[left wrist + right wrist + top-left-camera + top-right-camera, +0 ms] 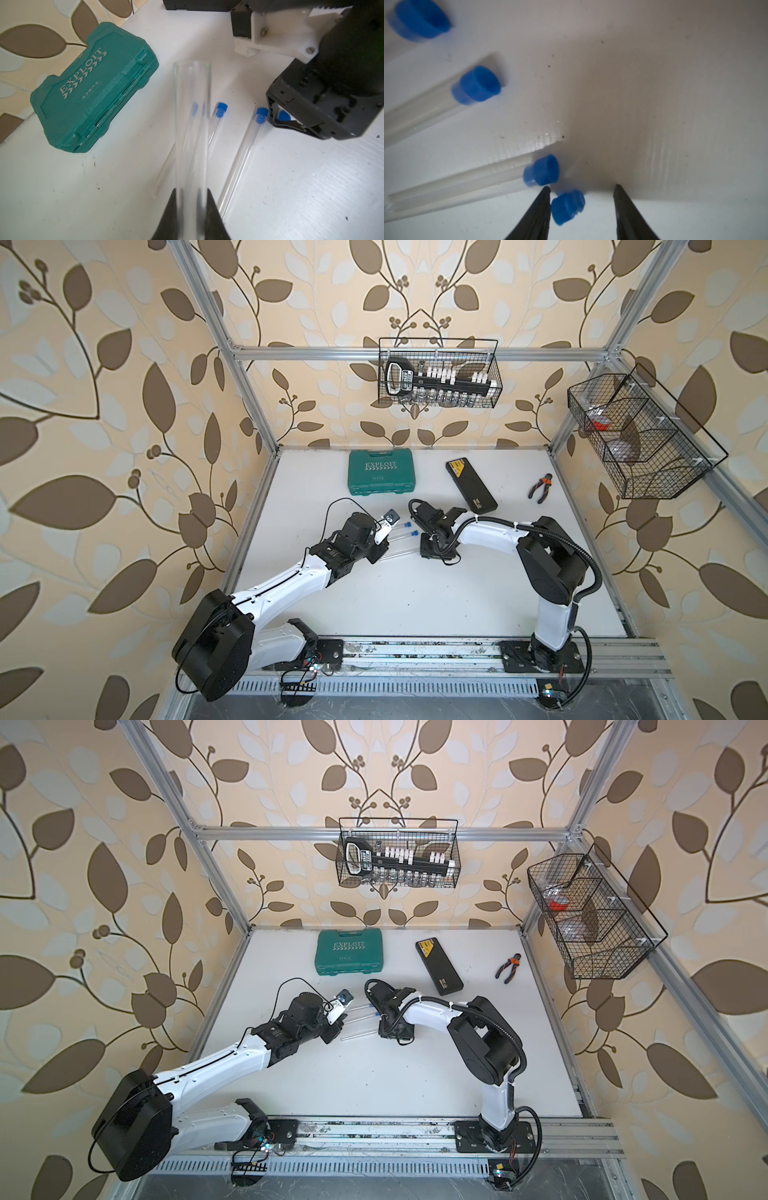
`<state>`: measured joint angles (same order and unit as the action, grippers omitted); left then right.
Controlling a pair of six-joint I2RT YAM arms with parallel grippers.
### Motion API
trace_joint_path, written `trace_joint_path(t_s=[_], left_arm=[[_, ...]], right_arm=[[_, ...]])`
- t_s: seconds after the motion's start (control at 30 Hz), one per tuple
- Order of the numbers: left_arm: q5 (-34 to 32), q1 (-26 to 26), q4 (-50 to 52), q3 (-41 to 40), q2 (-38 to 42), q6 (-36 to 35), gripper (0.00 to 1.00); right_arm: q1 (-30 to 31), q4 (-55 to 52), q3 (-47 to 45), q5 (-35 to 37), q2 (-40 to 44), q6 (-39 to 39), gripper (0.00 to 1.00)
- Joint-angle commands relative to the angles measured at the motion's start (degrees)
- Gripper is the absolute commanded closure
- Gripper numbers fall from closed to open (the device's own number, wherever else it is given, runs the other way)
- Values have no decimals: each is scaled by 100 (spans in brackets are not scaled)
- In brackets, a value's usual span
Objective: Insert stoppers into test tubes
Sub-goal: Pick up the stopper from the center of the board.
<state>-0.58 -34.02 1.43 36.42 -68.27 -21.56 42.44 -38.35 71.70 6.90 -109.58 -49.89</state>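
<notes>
Right wrist: stopper (pixel 568 206) lies between right hand's (pixel 582 186) parted fingers (pixel 537 212), left hand (pixel 191 189) gripping tube (pixel 192 124).

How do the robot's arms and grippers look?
The left arm and right arm have white links between black joint housings. A thin black wire loops over the left; a ribbed black hose follows the right. The left gripper and right gripper have black, tapering, pointed fingers.
</notes>
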Motion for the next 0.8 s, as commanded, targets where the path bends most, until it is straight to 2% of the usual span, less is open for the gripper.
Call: trace_joint_path(t_s=[0.0, 0.23, 0.53, 0.6, 0.67, 0.77], left_arm=[[-107, 41, -134, -29, 174, -67, 100], [-79, 40, -163, -13, 141, -67, 100], [-80, 41, -170, -20, 132, -65, 100], [-87, 41, -170, -6, 136, -72, 100], [-115, 41, -161, -22, 147, -91, 100], [-163, 43, -156, -32, 189, -103, 100]], right_arm=[[44, -314, 108, 259, -39, 132, 53], [75, -607, -45, 564, 230, 317, 56], [95, -612, -288, 428, 494, 338, 57], [96, -486, -310, 426, 656, 674, 57], [94, -239, -369, 362, 903, 1399, 59], [98, 277, -671, -126, 1427, 3108, 59]])
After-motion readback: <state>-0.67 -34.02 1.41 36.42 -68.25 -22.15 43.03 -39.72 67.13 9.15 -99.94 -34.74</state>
